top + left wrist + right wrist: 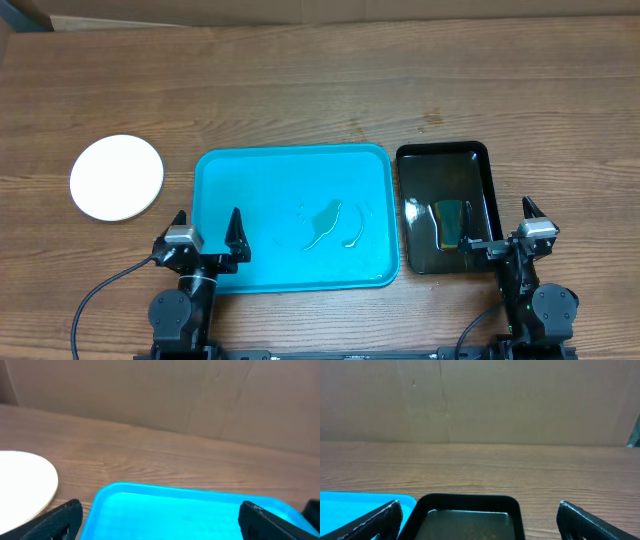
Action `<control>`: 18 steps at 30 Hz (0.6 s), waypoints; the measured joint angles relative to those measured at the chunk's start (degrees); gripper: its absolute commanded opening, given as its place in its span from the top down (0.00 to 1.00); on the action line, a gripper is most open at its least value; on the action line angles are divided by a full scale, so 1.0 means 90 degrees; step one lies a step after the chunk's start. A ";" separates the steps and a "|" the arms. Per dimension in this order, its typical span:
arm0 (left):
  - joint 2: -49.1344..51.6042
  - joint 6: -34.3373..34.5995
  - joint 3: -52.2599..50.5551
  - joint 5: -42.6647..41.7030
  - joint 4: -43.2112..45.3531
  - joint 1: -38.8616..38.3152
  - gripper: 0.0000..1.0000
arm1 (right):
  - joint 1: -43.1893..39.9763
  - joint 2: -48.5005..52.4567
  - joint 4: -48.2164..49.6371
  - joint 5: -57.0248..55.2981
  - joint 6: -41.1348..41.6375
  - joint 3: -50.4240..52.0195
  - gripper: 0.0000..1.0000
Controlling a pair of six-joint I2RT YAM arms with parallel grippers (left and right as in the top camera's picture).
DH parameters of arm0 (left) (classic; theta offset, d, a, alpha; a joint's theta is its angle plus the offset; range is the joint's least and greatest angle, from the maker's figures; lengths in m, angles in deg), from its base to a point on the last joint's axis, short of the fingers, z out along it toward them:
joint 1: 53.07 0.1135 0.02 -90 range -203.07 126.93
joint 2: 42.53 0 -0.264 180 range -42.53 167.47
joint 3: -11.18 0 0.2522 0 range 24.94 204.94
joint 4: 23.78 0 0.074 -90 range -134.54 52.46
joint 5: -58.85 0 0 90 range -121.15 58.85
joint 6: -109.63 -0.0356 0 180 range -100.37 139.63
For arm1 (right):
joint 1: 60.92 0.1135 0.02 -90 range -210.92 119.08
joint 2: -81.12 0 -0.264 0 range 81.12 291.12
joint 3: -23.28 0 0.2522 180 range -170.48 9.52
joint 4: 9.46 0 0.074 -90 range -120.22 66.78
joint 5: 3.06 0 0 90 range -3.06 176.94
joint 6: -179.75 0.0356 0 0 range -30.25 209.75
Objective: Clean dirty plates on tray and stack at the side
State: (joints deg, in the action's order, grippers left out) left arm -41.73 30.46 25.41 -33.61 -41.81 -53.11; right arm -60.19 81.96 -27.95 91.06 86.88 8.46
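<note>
Tray (250,190) carries no plates, only wet puddle (325,225) mid-tray. Plates (116,177) sit on bench (300,90) well off tray's left side; count unclear from above. Stacking looks done. Left claw (207,232) and right claw (500,226) both apart, empty. Next move calls for no grab, just rest. Wood-grain bench, cardboard wall (200,390) behind.

The tabletop (300,90) is brown wood-grain, matt, with fine streaks. The tray (225,175) looks like smooth turquoise plastic with a light sheen, and a clear wet film (328,225) glints near its middle. The black tray (442,150) is glossy plastic, reflective inside. The plate (116,177) is plain white, smooth and dull. Behind stands matt brown cardboard (520,400).
</note>
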 measured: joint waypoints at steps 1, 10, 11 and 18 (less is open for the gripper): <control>0.0000 -0.0206 0.0000 0.0017 -0.0002 0.0000 0.00 | 0.0000 0.0000 0.0000 -0.0002 0.0000 0.0000 0.00; 0.0000 -0.0806 0.0000 0.0024 -0.0002 0.0000 0.00 | 0.0000 0.0000 0.0000 0.0000 0.0002 0.0000 0.00; 0.0000 -0.0833 0.0000 0.0024 -0.0002 0.0000 0.00 | 0.0000 0.0000 -0.0002 -0.0002 -0.0002 0.0000 0.00; 0.0000 -0.0896 0.0000 0.0044 -0.0002 0.0000 0.00 | 0.0000 0.0000 0.0000 -0.0002 -0.0012 0.0000 0.00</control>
State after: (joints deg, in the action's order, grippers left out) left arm -41.73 22.40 25.41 -33.22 -41.84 -53.11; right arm -60.19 81.96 -27.95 91.03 86.77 8.46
